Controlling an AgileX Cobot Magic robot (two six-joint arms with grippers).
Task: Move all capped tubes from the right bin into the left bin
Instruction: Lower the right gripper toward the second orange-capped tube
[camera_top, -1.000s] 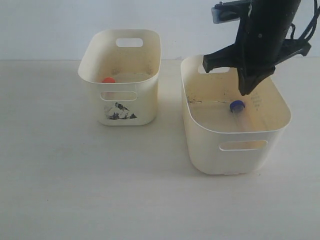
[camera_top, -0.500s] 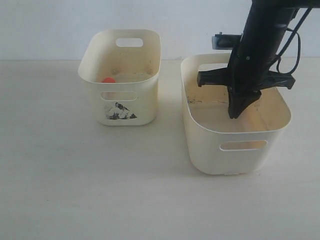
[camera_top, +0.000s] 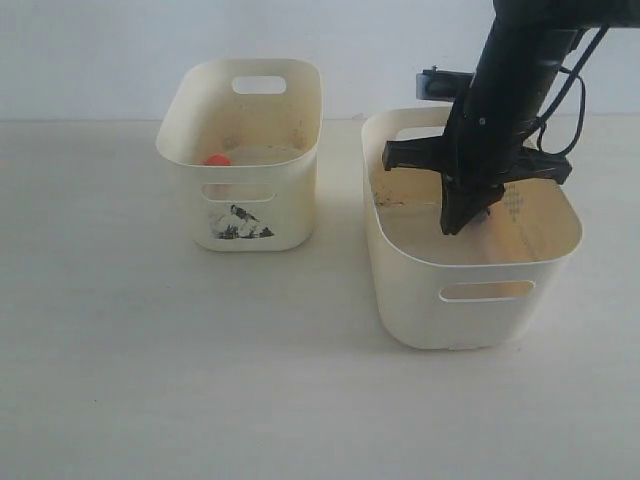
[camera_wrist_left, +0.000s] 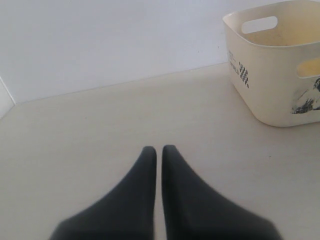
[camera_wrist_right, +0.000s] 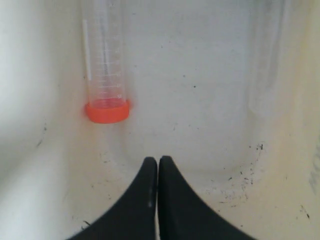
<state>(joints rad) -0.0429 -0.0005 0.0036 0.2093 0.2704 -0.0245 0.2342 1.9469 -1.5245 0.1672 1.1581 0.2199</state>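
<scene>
left bin (camera_top: 290, 205): orange cap (camera_top: 216, 159) | right bin (camera_top: 420, 300): orange-capped tube (camera_wrist_right: 104, 65) (lying flat) | right gripper (camera_wrist_right: 158, 159), left gripper (camera_wrist_left: 159, 148): pinched together, empty

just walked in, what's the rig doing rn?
The right hand is down inside the right bin, closed and holding nothing. An orange-capped tube lies on the bin floor just ahead of it, not gripped. An orange cap shows inside the left bin. The left hand is closed over the table near the left bin, holding nothing.
</scene>
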